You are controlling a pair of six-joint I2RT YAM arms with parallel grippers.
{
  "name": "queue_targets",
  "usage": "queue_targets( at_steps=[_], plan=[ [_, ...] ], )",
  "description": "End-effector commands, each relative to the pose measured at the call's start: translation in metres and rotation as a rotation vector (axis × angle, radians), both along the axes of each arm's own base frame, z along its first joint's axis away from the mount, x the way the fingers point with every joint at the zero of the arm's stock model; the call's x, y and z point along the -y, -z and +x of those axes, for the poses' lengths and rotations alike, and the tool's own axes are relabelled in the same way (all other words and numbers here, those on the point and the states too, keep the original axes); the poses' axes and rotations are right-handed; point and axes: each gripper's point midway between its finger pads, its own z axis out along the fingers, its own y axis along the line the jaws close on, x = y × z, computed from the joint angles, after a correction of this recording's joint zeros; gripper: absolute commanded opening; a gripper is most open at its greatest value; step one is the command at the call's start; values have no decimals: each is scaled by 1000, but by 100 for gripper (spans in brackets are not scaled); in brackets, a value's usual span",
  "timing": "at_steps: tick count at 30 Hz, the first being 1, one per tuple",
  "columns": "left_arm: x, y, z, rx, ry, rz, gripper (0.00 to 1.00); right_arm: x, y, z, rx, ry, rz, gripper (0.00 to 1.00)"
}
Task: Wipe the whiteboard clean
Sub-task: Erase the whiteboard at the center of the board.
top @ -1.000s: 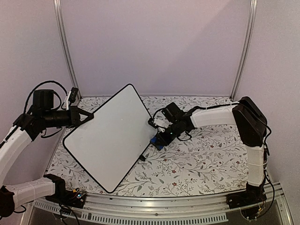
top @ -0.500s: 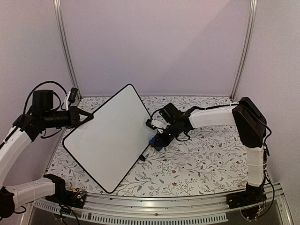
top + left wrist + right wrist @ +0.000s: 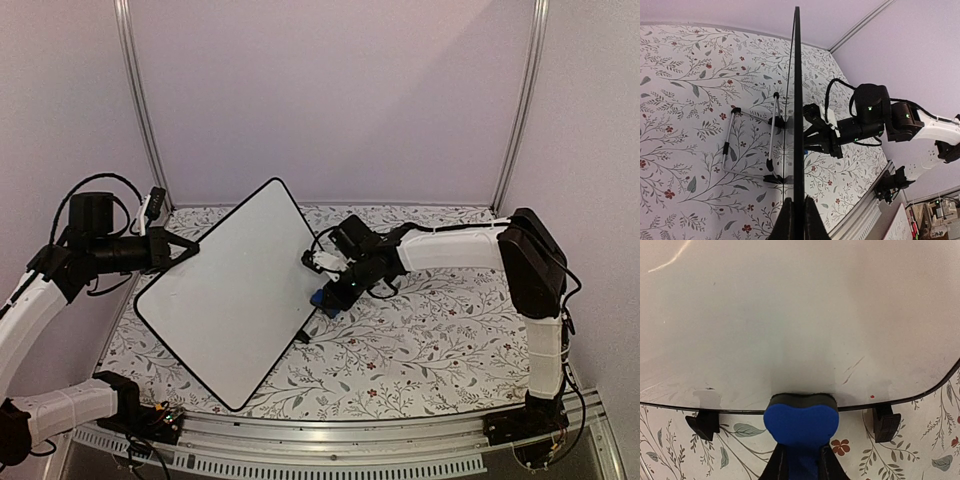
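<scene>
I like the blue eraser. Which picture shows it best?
The right wrist view: the blue eraser is big and near, held in the right pincer at the rim of the whiteboard. The top view shows a small blue bit; the left wrist view, nothing clear.

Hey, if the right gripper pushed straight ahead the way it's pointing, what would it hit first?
The whiteboard, near its lower edge. The blue eraser in the right gripper leads and looks at or almost on the white surface; contact is hard to judge.
</scene>
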Motion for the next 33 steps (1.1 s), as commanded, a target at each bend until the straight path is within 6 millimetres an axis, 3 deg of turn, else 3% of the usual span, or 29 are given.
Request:
queue_targets(
  at_steps=[1, 5, 10, 22, 33],
  plan=[
    [10, -17, -8, 55, 71, -46, 0, -18, -54, 37, 168, 53, 108, 9],
    [10, -17, -8, 54, 70, -43, 0, -16, -78, 56, 201, 88, 153, 9],
    [11, -18, -7, 54, 71, -42, 0, -13, -84, 66, 175, 91, 185, 10],
    [11, -17, -4, 53, 76, -37, 0, -3, -6, 31, -12, -23, 74, 9],
    [11, -17, -3, 53, 75, -40, 0, 16, 27, 17, -77, -22, -26, 9]
  ],
)
